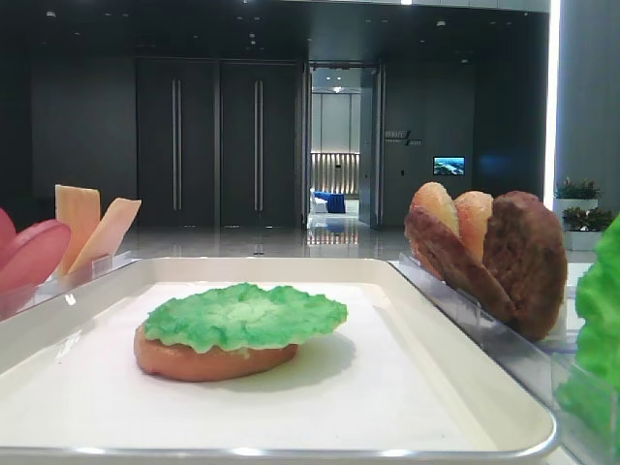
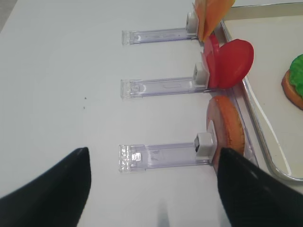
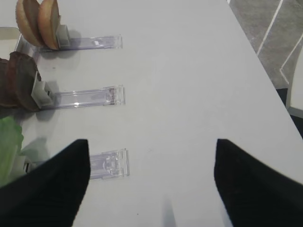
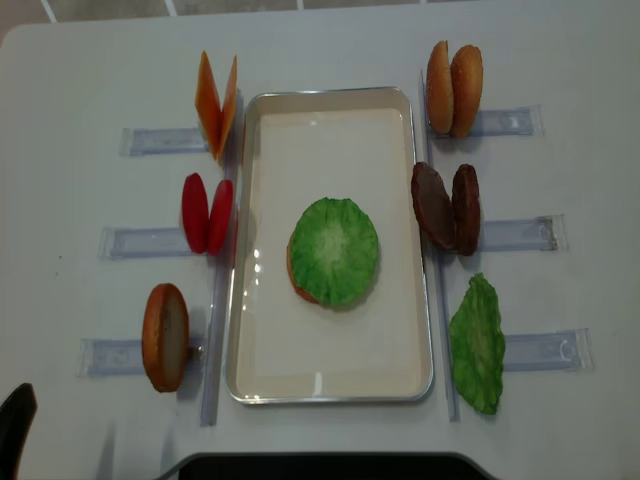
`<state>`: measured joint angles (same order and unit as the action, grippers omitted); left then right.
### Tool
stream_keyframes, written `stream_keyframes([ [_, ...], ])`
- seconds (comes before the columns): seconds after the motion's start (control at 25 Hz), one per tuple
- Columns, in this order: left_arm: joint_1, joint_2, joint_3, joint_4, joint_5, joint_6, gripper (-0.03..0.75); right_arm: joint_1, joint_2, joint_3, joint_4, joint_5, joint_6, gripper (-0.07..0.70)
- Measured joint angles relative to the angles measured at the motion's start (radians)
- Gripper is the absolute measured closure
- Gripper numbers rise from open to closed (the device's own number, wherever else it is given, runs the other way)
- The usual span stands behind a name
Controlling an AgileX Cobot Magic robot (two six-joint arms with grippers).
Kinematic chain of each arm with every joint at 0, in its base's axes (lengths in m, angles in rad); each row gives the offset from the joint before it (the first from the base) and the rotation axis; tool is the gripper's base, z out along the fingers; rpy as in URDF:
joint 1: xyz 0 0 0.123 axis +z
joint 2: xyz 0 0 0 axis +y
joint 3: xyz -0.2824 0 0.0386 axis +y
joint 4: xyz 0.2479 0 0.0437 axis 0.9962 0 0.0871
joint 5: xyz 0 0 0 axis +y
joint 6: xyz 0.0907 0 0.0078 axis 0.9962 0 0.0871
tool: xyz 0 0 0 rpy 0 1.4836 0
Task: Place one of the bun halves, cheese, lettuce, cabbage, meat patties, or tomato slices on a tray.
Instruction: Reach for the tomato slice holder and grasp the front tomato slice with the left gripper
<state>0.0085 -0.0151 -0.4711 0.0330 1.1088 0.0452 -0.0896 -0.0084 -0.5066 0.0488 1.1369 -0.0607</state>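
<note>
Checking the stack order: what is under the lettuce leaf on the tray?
A bun half lies under the lettuce leaf, on the tray floor. Only its tan edge shows; the leaf covers its top, so anything between them is hidden.

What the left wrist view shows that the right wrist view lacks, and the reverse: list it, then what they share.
Only the left wrist view shows the tomato slices, the cheese, a single bun half and the lettuce lying on the tray. Only the right wrist view shows the meat patties, two upright bun halves and a standing lettuce leaf. Both show part of the tray rim, three clear holders on the white table and an open claw at the bottom edge.
</note>
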Motion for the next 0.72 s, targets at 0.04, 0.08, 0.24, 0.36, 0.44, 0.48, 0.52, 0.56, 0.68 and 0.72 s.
stream_keyframes([
  [0.04, 0.0, 0.0, 0.0, 0.0, 0.0, 0.0, 0.079, 0.0, 0.0, 0.0, 0.0, 0.0, 0.0, 0.113],
  [0.08, 0.0, 0.0, 0.0, 0.0, 0.0, 0.0, 0.079, 0.0, 0.0, 0.0, 0.0, 0.0, 0.0, 0.113],
  [0.24, 0.0, 0.0, 0.0, 0.0, 0.0, 0.0, 0.079, 0.0, 0.0, 0.0, 0.0, 0.0, 0.0, 0.113],
  [0.36, 0.0, 0.0, 0.0, 0.0, 0.0, 0.0, 0.079, 0.0, 0.0, 0.0, 0.0, 0.0, 0.0, 0.113],
  [0.44, 0.0, 0.0, 0.0, 0.001, 0.0, 0.0, 0.079, 0.0, 0.0, 0.0, 0.0, 0.0, 0.0, 0.113],
  [0.48, 0.0, 0.0, 0.0, 0.004, 0.0, 0.0, 0.079, 0.0, 0.0, 0.0, 0.0, 0.0, 0.0, 0.113],
  [0.52, 0.0, 0.0, 0.0, 0.005, 0.0, -0.001, 0.079, 0.0, 0.0, 0.0, 0.0, 0.0, 0.0, 0.113],
  [0.56, 0.0, 0.0, 0.0, 0.009, 0.0, -0.003, 0.079, 0.0, 0.0, 0.0, 0.0, 0.0, 0.0, 0.113],
  [0.68, 0.0, 0.047, -0.009, 0.02, 0.009, -0.037, 0.079, 0.0, 0.0, 0.0, 0.0, 0.0, 0.0, 0.113],
  [0.72, 0.0, 0.086, -0.017, 0.023, 0.009, -0.052, 0.079, 0.0, 0.0, 0.0, 0.0, 0.0, 0.0, 0.113],
])
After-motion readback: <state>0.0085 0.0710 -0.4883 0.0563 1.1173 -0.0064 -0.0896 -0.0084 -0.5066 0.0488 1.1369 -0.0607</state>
